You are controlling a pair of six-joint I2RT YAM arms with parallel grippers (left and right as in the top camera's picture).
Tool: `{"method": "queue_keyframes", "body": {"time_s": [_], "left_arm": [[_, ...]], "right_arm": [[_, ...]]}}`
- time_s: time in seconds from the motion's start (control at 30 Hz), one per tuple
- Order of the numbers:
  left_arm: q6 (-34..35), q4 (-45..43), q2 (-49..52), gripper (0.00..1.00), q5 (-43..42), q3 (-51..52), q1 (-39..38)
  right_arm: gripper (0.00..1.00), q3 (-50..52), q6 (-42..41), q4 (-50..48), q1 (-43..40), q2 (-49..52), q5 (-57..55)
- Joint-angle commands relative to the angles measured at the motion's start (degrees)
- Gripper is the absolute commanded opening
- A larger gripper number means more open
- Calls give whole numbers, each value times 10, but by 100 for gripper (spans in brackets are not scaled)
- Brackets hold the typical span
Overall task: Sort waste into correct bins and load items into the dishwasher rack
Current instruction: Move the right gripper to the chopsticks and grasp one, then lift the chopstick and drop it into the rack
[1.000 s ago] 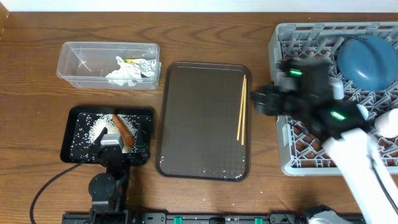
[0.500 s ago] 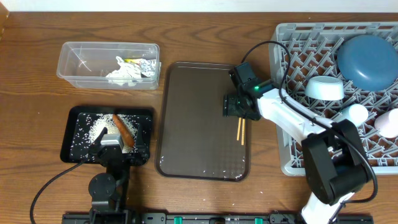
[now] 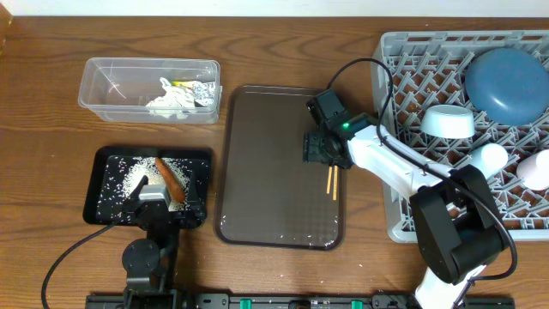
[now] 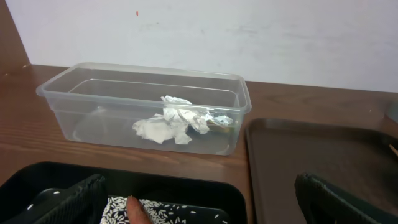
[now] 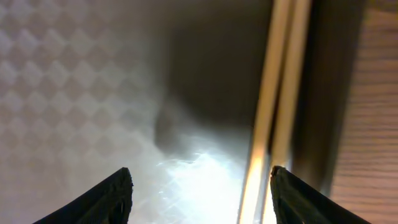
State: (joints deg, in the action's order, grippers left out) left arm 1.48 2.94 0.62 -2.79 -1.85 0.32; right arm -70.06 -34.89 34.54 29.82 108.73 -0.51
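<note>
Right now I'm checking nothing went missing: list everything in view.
table: one, brown wood
tub: one, clear, far left
tissue: one, white, in the tub
wrapper: one, silver-green, in the tub
small tray: one, black, near left
rice: many grains, white, in the small tray
carrot: one, orange, in the small tray
serving tray: one, dark brown, centre
chopsticks: two, wooden, on the serving tray
rack: one, grey, right
plate: one, dark blue, in the rack
bowl: one, light blue, in the rack
cups: two, white, rack's right side
left gripper: one, black, open over the small tray
right gripper: one, black, open over the chopsticks
</note>
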Motion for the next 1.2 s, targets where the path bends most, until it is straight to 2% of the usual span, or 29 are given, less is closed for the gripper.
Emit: {"method": "queue_keyframes", "body": {"time_s": [0.0, 1.17], "left_arm": [[1, 10, -4, 98, 7, 15, 3], [1, 10, -4, 98, 7, 15, 3]], "right_arm": [[68, 1, -20, 0, 10, 4, -37], [67, 1, -19, -28, 25, 20, -72]]}}
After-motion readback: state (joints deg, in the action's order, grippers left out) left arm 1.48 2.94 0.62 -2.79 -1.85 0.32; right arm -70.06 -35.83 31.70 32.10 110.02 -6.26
